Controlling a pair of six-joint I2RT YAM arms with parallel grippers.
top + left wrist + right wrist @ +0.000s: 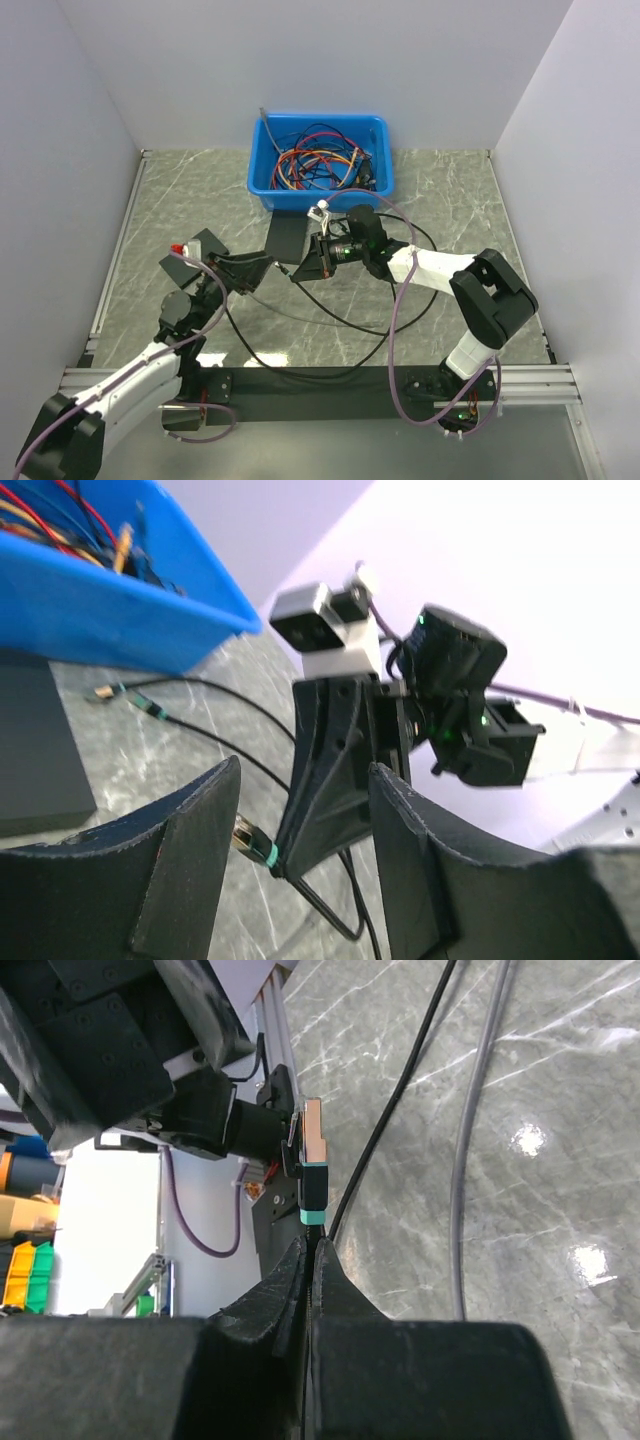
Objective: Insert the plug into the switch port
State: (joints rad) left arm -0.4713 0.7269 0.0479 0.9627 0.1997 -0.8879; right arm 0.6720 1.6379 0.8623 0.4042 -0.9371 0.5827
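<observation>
The plug (312, 1165) is a metal-tipped connector with a teal band on a thin black cable. My right gripper (310, 1245) is shut on the cable just behind that band, and the plug sticks out past its fingertips. From above, the right gripper (300, 270) hangs just in front of the switch (286, 238), a flat black box. My left gripper (262, 266) faces it from the left with its jaws open and empty. In the left wrist view the plug (250, 842) shows in the gap of the left gripper (305, 780), and the switch (35, 750) lies at the left.
A blue bin (262, 180) of tangled cables stands behind the switch against the back wall. Loose black cable (330, 318) curves over the marble table between the arms. White walls close in the left, back and right sides.
</observation>
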